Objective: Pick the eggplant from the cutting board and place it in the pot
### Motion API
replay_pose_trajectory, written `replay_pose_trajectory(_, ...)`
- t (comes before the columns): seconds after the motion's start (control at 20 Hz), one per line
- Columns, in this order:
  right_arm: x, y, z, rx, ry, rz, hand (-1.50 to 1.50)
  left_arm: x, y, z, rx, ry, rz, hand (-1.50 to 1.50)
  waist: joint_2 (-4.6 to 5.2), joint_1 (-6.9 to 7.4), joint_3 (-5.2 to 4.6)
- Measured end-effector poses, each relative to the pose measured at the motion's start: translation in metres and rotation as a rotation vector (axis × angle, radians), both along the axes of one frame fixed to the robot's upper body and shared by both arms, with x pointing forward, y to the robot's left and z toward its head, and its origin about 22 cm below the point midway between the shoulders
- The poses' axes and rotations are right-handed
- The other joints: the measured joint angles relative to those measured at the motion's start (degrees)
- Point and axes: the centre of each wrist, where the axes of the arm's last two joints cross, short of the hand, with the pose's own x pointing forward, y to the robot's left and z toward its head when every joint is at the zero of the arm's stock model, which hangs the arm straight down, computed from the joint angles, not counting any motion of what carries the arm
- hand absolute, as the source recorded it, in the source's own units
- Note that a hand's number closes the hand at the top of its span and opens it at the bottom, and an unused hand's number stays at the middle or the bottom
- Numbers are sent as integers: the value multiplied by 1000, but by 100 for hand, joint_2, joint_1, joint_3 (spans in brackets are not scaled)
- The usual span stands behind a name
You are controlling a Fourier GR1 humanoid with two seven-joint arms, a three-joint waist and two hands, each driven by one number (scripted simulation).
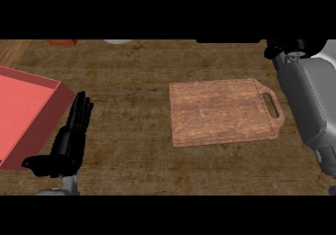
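Left hand [71,133] rests open, fingers straight, beside red bin [21,114]. Right hand [293,47] at top right edge, fingers unclear. Cutting board [221,112] bare; eggplant, pot not visible; right arm nearer board.

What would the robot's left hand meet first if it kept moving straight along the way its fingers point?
Probably nothing: the left hand points up the bare counter, just past the red box's corner. Height is unclear, so it might graze that corner.
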Motion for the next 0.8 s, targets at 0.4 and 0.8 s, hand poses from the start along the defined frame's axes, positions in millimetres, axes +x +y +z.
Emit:
replay_pose_trajectory(0.4, -5, -91, -2, 18, 18, -73, 150, 3, -6, -1, 1, -12, -13, 0, 21, 36, 3)
replay_pose_trajectory(0.8, -20, -153, -23, 95, 113, -70, 150, 2, -8, 4, 1, -16, -26, 0, 56, 129, 10)
